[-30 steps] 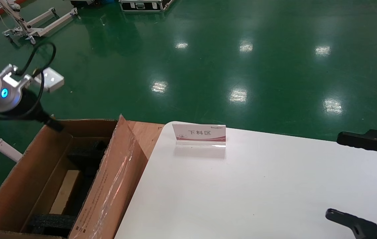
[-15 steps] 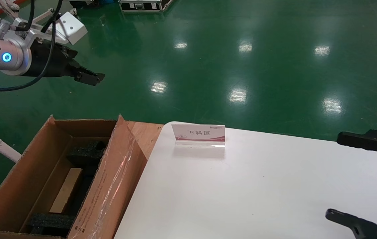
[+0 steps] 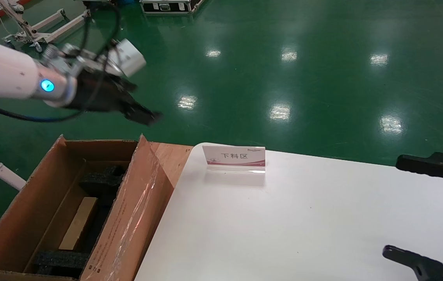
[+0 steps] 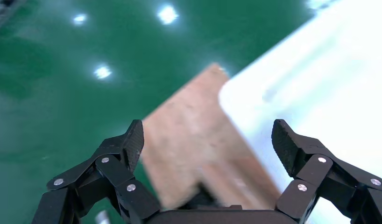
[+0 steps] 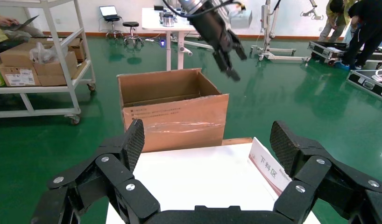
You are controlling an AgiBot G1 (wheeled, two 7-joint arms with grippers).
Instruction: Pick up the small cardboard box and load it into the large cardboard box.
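**Left gripper raised and empty beyond the carton; small box lies inside**

A white placard stands near the far edge of the white table, printed with the characters 下料区 above a red band; a small logo in its upper corner is too fine to read. The same sign shows at an angle in the right wrist view. The taped flap of the large cardboard box carries lines of small printing, none legible.

That carton sits just off the table's left end, flaps up, clear glossy tape running down the flap nearest the table. Inside it are black foam blocks at the far end and more foam at the near end, and between them lies the small cardboard box, flat on the bottom, a pale brown face upward.

The left gripper hangs in the air above the green floor, beyond the carton's far corner, its fingers spread wide with nothing between them. The right gripper is held well above the table, at the right of the head view, also spread wide and holding nothing
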